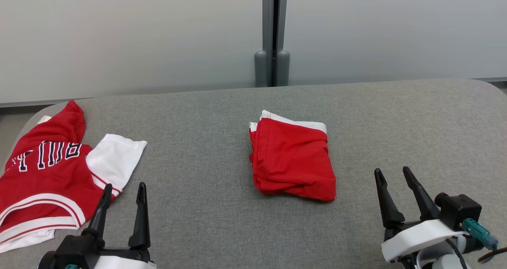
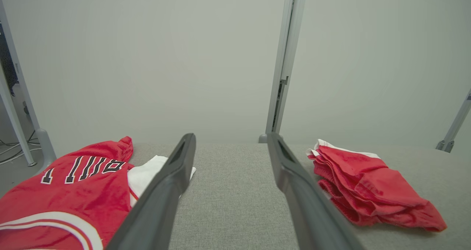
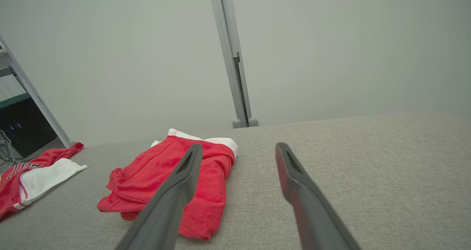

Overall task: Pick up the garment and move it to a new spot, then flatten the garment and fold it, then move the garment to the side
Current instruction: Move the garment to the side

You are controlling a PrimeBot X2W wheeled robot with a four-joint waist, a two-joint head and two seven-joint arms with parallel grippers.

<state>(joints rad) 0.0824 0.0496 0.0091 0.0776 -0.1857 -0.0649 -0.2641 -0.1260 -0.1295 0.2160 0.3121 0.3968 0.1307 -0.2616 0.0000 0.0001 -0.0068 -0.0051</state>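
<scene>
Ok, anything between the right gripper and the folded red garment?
Nothing visible does: bare grey fabric tabletop lies between the open right gripper and the folded red garment with white trim. The red lettered jersey lies by the left gripper.

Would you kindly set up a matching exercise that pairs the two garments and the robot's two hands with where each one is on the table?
Things:
1. folded red garment
2. lettered jersey
3. left hand
4. right hand

Places and states:
A. open, near right, over bare table
B. spread out at the far left of the table
C. lying in the middle of the table
D. open, near left, next to the jersey

Pairs: 1-C, 2-B, 3-D, 4-A.
</scene>
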